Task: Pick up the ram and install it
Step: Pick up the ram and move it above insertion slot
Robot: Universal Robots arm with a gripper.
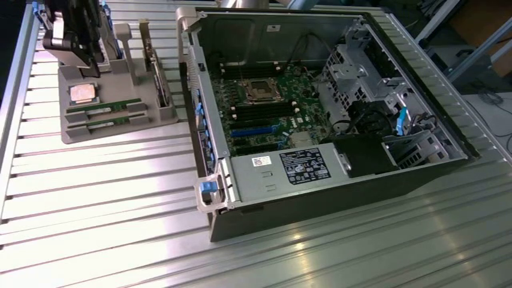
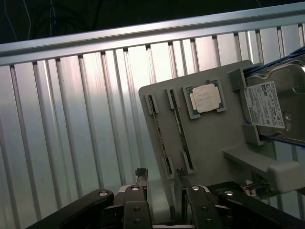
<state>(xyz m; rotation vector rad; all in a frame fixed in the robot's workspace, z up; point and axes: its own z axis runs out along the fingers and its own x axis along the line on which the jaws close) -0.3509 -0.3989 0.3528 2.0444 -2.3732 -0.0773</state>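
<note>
Near the grey holder (image 2: 209,143), the gripper (image 2: 161,177) is wide and empty.
The ram (image 2: 160,140) lies slotted there, close beside its twin (image 2: 181,133) (easy to confuse); a slightly skewed approach could clip both sticks or snag the holder.

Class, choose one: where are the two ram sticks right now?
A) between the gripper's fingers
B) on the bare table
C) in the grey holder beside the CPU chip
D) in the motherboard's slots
C: both ram sticks lie in slots of the grey holder beside the CPU chip; the open gripper is empty.
</note>
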